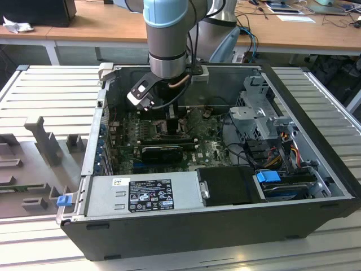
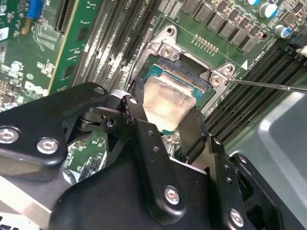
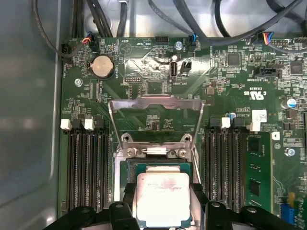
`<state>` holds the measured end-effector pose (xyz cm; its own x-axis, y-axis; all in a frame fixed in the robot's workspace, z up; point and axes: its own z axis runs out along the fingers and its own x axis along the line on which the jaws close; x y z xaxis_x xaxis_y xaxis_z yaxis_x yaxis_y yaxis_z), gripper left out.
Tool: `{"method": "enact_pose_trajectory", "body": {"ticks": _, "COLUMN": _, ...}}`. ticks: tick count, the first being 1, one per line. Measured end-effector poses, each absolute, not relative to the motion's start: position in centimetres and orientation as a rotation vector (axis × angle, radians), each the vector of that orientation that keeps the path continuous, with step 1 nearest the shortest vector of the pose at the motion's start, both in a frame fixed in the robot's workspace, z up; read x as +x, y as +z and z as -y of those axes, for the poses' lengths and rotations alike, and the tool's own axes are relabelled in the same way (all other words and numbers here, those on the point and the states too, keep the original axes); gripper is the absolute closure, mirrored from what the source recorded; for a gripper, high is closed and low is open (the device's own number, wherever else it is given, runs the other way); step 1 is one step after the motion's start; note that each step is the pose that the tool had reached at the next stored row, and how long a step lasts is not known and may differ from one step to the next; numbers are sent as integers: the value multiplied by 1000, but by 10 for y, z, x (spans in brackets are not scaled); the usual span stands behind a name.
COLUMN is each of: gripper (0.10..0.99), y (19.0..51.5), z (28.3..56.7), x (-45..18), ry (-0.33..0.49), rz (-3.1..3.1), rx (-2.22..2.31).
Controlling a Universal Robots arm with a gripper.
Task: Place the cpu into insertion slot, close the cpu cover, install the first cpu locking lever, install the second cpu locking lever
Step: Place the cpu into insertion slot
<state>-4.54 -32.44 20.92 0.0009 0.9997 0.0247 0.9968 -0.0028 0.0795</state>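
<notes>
In the exterior view my gripper (image 1: pixel 172 121) reaches down into the open computer case onto the motherboard. Both wrist views show it shut on the cpu (image 3: pixel 163 196), a pale silvery square chip (image 2: pixel 168 98) with a black finger (image 2: pixel 136 108) pressed against each of two opposite edges. The cpu is level, right over the insertion slot (image 3: pixel 125 168), whose black frame (image 2: pixel 194 81) shows around it; I cannot tell whether it is seated. The cpu cover (image 3: pixel 156 101) stands open, swung back from its hinge. A thin lever wire (image 2: pixel 268 86) sticks out beside the socket.
Memory slots (image 3: pixel 88 167) flank the socket on both sides. A coin battery (image 3: pixel 101 66) and cables (image 3: pixel 192 19) lie beyond the cover. In the exterior view a black graphics card (image 1: pixel 163 151), the power supply (image 1: pixel 146 192) and a drive cage (image 1: pixel 259 113) crowd the case.
</notes>
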Motion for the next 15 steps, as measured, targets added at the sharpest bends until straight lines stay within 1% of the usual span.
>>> {"method": "enact_pose_trajectory", "body": {"ticks": 14, "gripper": 557, "y": 201, "z": 321, "x": -46, "ry": 114, "rz": -2175, "rx": 2209}}
{"method": "enact_pose_trajectory", "body": {"ticks": 15, "gripper": 545, "y": 201, "z": 321, "x": -46, "ry": 114, "rz": -2175, "rx": 2209}}
